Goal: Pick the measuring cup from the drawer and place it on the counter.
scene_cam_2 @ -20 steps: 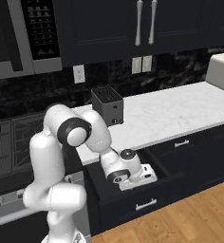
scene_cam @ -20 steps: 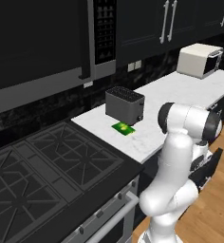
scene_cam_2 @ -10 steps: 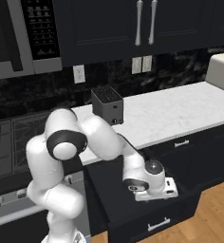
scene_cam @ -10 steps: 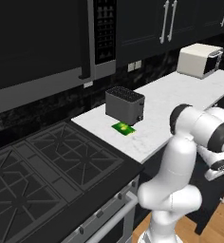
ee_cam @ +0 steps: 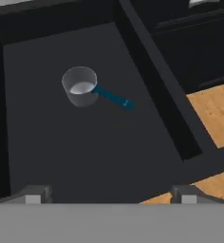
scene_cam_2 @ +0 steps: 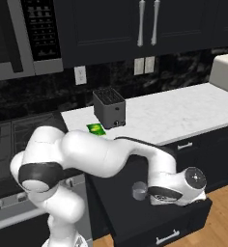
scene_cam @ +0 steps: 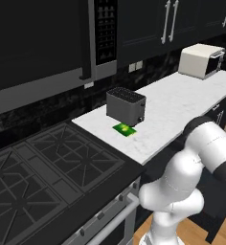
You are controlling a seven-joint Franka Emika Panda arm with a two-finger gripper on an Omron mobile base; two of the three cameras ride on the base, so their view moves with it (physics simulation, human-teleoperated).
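Inside the open drawer (ee_cam: 61,152): measuring cup (ee_cam: 80,86) upright on the floor, toward the far side, blue handle pointing right | my hand (ee_cam: 109,194): released, fingers spread wide, above the near edge, apart from cup | counter (scene_cam_2: 183,113): toaster (scene_cam_2: 109,107), green item beside it.

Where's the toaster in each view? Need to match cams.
Left base view: toaster upper centre, on the white marble counter, green item at its near side.
Right base view: toaster centre-left on the counter, green item at its lower left.
Hand view: no toaster; it looks into the open drawer.
Shared landmark: the green item beside the toaster.
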